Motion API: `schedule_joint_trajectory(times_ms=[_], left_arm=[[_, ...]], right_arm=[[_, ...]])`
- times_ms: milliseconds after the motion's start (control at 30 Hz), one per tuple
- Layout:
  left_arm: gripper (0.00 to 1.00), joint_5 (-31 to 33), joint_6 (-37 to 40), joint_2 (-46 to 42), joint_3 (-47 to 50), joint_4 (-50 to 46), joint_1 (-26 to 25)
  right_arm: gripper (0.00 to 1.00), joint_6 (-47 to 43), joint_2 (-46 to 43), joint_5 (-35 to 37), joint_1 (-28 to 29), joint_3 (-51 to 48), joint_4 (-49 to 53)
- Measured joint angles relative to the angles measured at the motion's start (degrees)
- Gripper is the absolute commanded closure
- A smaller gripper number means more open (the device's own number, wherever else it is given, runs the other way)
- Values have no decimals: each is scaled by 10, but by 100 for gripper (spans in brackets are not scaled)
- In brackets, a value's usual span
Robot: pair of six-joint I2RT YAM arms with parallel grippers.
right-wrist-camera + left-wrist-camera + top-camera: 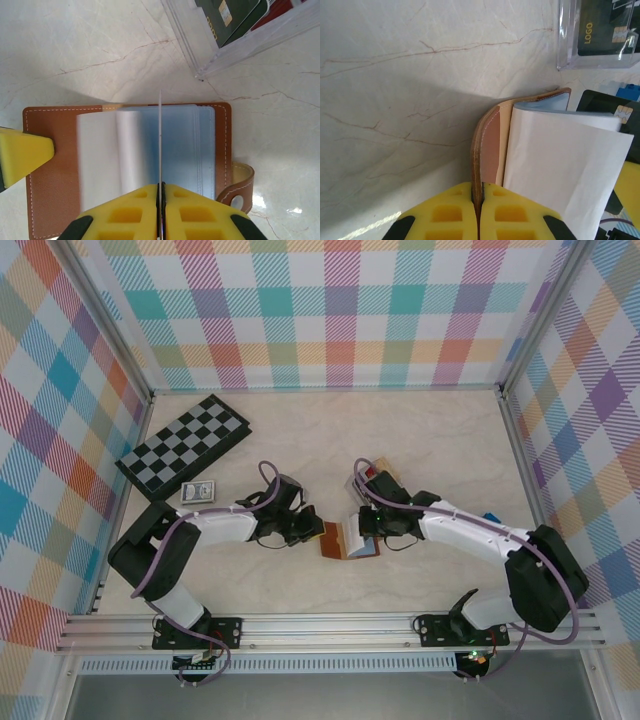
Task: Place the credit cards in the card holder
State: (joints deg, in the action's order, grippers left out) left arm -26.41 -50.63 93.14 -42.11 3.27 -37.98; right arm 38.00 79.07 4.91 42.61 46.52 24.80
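A pale marble-veined surface lies under even, soft light. Plaid panels in pastel colours wall it in on the left, far and right, with aluminium rails along the near edge.

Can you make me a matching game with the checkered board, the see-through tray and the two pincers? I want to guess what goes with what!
Things:
1. checkered board
2. clear tray
3. left pincer
4. right pincer

Clues:
A. slightly open around a thin white sheet, seen edge-on
B. holds dark cards
C. lies at the far left
D. shut on the brown cover of the card holder

Pairs: 1-C, 2-B, 3-D, 4-A
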Motion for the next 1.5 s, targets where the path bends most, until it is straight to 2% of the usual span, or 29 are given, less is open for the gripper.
schedule_joint_trajectory(times_ms=[133,367,767,900,967,1033,1067,1100,1367,1500], left_arm=[[100,2,-12,3,0,7,-3],[100,8,-28,11,0,30,-5],[98,10,-22,29,-5,30,-5],[88,21,-10,28,-13,20,-6],[78,36,-2,25,-14,4,-6],[78,57,3,18,-14,-23,-6],[75,65,6,13,-14,-34,-6],[68,71,9,7,-14,-43,-6],[41,90,17,-35,-12,-59,-7],[37,87,24,-43,-11,-49,-13]], right_arm=[[92,11,-14,38,23,-12,-10],[93,9,-24,34,33,-23,-42],[95,9,18,-62,33,-40,-98],[95,24,30,-65,28,-46,-106],[95,32,33,-67,20,-52,-115],[95,35,34,-76,12,-58,-122],[95,36,34,-79,10,-60,-124],[95,36,34,-82,9,-60,-125],[95,36,34,-100,5,-61,-133],[95,36,34,-101,5,-61,-133]])
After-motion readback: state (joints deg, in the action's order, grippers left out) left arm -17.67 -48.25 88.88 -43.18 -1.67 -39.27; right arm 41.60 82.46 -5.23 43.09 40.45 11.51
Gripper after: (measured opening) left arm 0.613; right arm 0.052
